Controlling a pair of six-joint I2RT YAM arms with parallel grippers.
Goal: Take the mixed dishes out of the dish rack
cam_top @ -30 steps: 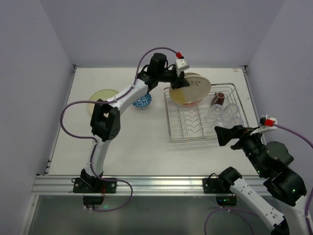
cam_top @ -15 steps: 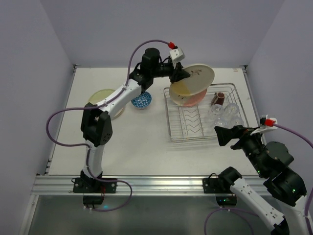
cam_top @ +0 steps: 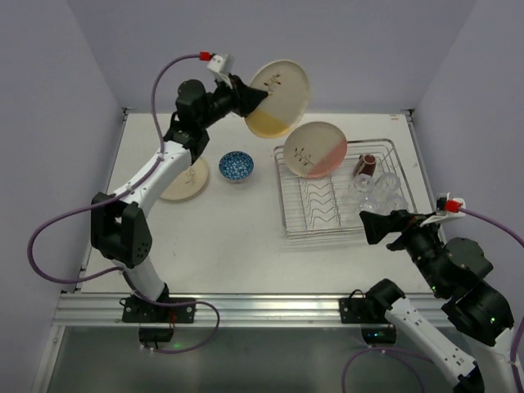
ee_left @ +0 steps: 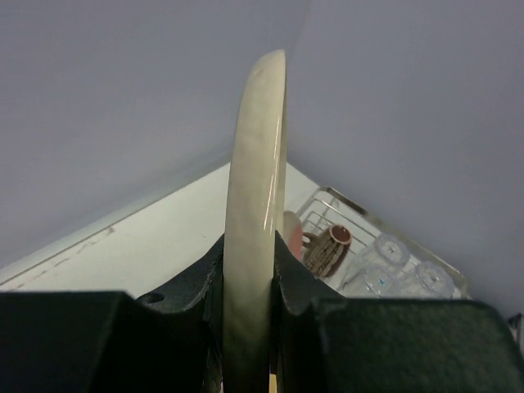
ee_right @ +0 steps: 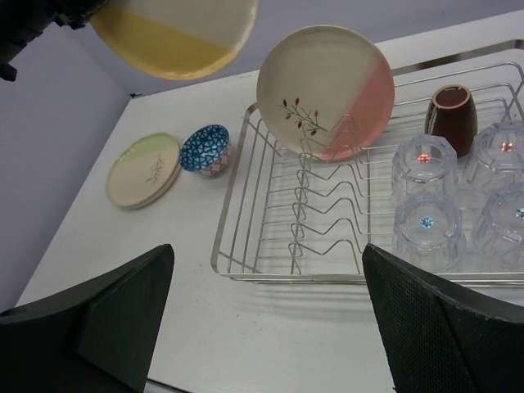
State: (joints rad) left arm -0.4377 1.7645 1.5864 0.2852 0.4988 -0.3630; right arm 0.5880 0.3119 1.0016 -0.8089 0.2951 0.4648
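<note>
My left gripper is shut on a cream and yellow plate, held high above the table's back, left of the dish rack. In the left wrist view the plate stands edge-on between the fingers. A cream and pink plate stands in the rack's back dividers, also in the right wrist view. The brown mug and several glass tumblers sit in the rack's right part. The blue-patterned bowl and a cream plate lie on the table. My right gripper is open and empty, near the rack's front.
Walls close in the table at the back and both sides. The left arm's purple cable loops out over the table's left side. A metal rail runs along the near edge.
My left gripper has lifted the cream and yellow plate out of the rack and swung it up and to the left. The right arm has not moved.
</note>
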